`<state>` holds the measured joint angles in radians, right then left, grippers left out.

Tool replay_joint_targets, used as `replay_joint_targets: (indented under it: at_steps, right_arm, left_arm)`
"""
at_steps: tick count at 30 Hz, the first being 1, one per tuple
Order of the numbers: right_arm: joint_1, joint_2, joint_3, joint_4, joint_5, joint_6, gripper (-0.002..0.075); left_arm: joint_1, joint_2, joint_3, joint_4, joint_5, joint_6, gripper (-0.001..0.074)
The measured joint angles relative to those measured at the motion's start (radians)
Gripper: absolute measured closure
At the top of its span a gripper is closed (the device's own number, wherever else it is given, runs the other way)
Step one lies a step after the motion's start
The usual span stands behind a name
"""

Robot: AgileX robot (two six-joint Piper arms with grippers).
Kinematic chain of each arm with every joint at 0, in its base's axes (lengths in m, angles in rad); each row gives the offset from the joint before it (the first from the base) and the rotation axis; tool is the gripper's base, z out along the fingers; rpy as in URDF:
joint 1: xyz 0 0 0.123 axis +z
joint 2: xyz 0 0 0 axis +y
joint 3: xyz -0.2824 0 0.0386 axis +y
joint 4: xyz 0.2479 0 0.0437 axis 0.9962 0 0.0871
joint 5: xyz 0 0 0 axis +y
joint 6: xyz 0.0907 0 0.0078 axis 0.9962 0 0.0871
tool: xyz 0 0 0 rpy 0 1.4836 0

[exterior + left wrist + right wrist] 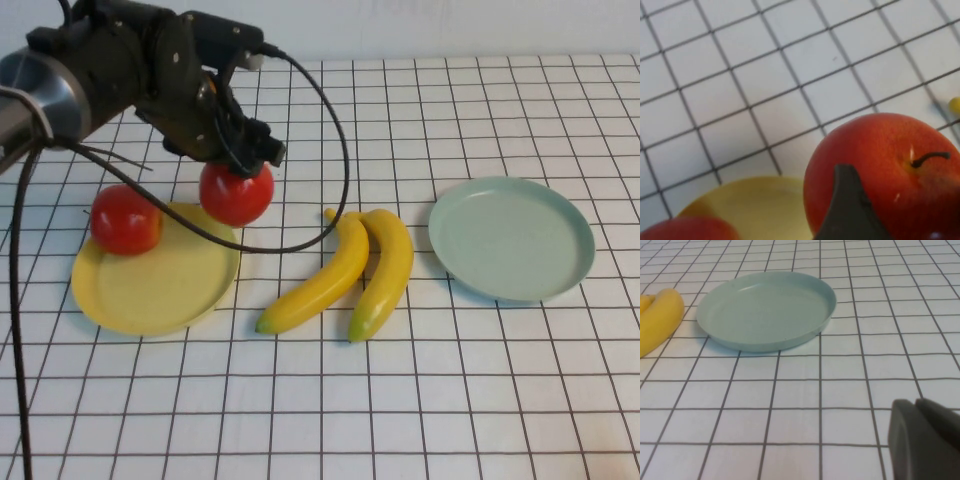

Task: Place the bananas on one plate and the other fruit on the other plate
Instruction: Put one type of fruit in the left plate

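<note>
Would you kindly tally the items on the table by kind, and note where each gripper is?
Red apples: 2, one on the yellow plate at, one held above that plate's rim by the left gripper.
Bananas: 2, on the table.
Plates: 2, yellow and blue-green.
Total: 6.
The right gripper, shut, hovers near the blue-green plate.

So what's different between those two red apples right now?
One apple rests on the yellow plate at its far left edge, with nothing touching it. The other apple is gripped by the left tool and sits at the plate's right rim; whether it touches the rim is unclear. The right tool is shut and parked near the blue-green plate. Both apples are round, shiny and red, and look about the same size.
</note>
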<state>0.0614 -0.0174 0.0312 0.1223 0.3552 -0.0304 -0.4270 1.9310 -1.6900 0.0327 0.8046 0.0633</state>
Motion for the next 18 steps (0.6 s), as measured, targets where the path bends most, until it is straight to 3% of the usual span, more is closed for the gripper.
replay_joint_targets:
  at_steps: [9,11,14,18]
  right_arm:
    - [0.000,0.000,0.000,0.000,0.000,0.000,0.0741]
    - [0.000,0.000,0.000,0.000,0.000,0.000,0.0741]
    - [0.000,0.000,0.000,0.000,0.000,0.000,0.0741]
    - [0.000,0.000,0.000,0.000,0.000,0.000,0.0741]
  left_arm:
    - [0.021,-0.030,0.172,0.188,-0.014,-0.154,0.0332]
    - [0.024,-0.030,0.181,0.203,-0.011,-0.163,0.0281]
    - [0.028,-0.033,0.181,0.213,0.009,-0.167,0.0122]
    - [0.035,-0.053,0.183,0.200,0.034,-0.162,0.0068]
